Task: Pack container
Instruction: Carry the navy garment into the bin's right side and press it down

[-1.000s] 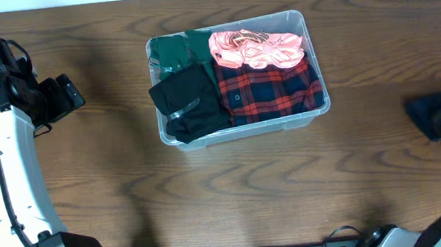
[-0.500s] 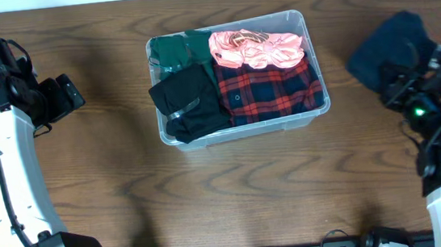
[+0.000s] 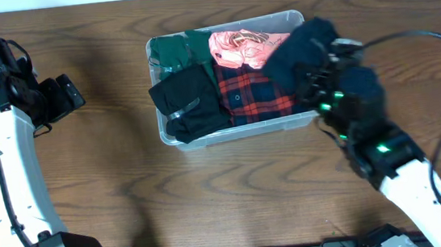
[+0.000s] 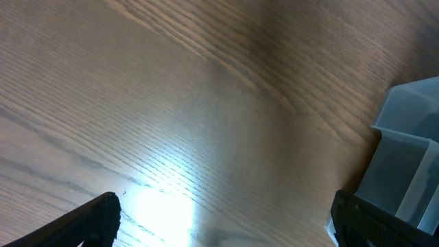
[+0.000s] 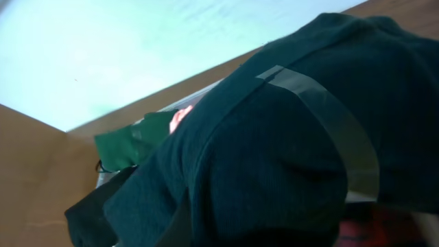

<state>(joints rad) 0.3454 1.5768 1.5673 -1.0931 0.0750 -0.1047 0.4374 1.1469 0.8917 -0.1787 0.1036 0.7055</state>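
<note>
1. Where things are: the container (image 3: pixel 253 126) sits on the table (image 3: pixel 211 197) toward the far edge, between the two arms. It's pretty full: green cloth (image 3: pixel 173 51) and black cloth (image 3: pixel 190 102) on the left side, a pink piece (image 3: pixel 238 49) and a red plaid shirt (image 3: pixel 254 92) on the right.
2. The right gripper (image 3: pixel 317 70) is clamped tight on a dark blue bundle (image 3: pixel 298 47) and holds it over the right end of the container, above the pink piece and the plaid shirt. You can't see the fingers in the wrist view because the cloth fills it. There's a strip of tape (image 5: pixel 322 116) across the bundle.
3. The left gripper (image 3: pixel 63 94) is spread wide with nothing in it, parked well off to the left.
4. My read is this is the "drop it in" step. Part of the bundle looks like it hangs over the right wall, so I'd move it left until it's all inside the rim.
5. Go down until the bundle rests on the plaid shirt, then let go. Dropped from high up, it could roll off the pile.
6. A little press down wouldn't hurt, since the pile is near rim height.
7. Lift straight up afterwards so the fingers don't snag the cloth or nudge the light container.
</note>
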